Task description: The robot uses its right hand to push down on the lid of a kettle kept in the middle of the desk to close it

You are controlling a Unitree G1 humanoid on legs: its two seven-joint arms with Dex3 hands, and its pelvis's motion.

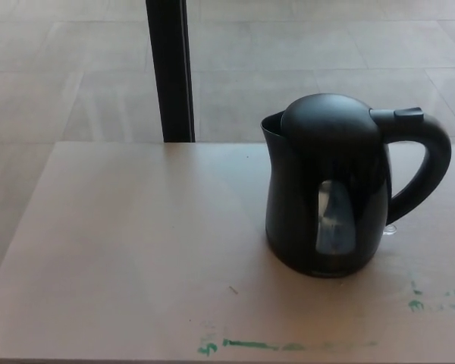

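One kettle (326, 189) (upright), right of centre

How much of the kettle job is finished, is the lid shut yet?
Done: the domed lid already looks down on the black kettle, with no gap visible. In hand: nothing, because no robot hand shows over the desk. Left: probably nothing, though a latch click cannot be judged from here.
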